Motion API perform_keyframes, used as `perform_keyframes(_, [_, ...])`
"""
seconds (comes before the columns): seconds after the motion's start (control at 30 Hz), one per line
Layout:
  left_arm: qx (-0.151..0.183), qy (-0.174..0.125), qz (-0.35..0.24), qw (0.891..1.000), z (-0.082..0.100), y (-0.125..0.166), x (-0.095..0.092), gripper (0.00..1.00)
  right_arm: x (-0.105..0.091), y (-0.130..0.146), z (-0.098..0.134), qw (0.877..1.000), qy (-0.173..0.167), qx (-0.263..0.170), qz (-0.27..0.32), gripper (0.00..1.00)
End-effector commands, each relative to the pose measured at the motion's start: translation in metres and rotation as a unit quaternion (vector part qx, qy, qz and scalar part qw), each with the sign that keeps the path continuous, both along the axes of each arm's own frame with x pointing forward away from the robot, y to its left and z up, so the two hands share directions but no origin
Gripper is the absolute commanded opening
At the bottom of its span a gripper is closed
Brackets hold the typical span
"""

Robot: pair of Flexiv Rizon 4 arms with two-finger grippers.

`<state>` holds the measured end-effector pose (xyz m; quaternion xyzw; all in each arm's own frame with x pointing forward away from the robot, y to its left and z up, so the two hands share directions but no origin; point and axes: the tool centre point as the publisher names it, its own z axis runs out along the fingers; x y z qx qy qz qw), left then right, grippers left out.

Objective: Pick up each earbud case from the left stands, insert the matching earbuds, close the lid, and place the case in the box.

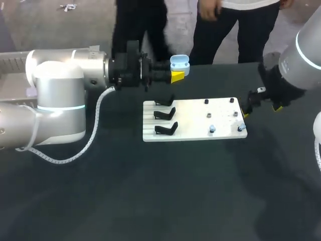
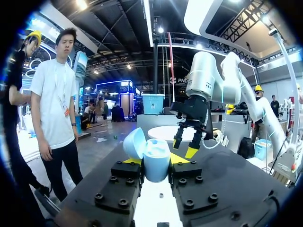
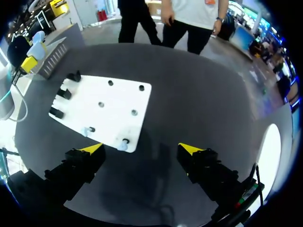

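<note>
The left gripper's [image 2: 156, 160] yellow-tipped fingers [image 2: 180, 158] clamp the pale blue case [image 2: 156, 169] by its lower body from both sides. Its lid [image 2: 135, 142] is swung open, and it is held in the air beyond the far edge of the white board [image 1: 193, 118]. Smooth, rounded, glossy plastic, it looks light and slippery, so the flatter sides are probably the safest hold; the hinge seems the weak point. The right gripper [image 3: 141, 149] hangs with fingers spread and empty over the board's corner, near two small pale earbuds [image 3: 124, 144] on pegs. Three black angular stands [image 1: 165, 114] line the board's other side.
</note>
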<state>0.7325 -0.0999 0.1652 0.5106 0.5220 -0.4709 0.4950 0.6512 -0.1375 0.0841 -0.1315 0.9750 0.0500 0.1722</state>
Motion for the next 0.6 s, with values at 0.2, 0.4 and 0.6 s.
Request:
perform_keyframes(0.2, [0.001,-0.001,0.009,1.000,0.002,0.000,-0.006,0.00,-0.016,0.017,-0.018,1.000,0.012,-0.016,0.016,1.00])
perform_keyframes(0.4, [0.001,-0.001,0.009,1.000,0.002,0.000,-0.006,0.00,-0.021,0.026,-0.025,0.997,0.018,-0.044,0.059,1.00])
perform_keyframes(0.6, [0.001,-0.001,0.009,1.000,0.002,0.000,-0.006,0.00,-0.024,0.030,-0.037,0.995,0.034,-0.061,0.075,1.00])
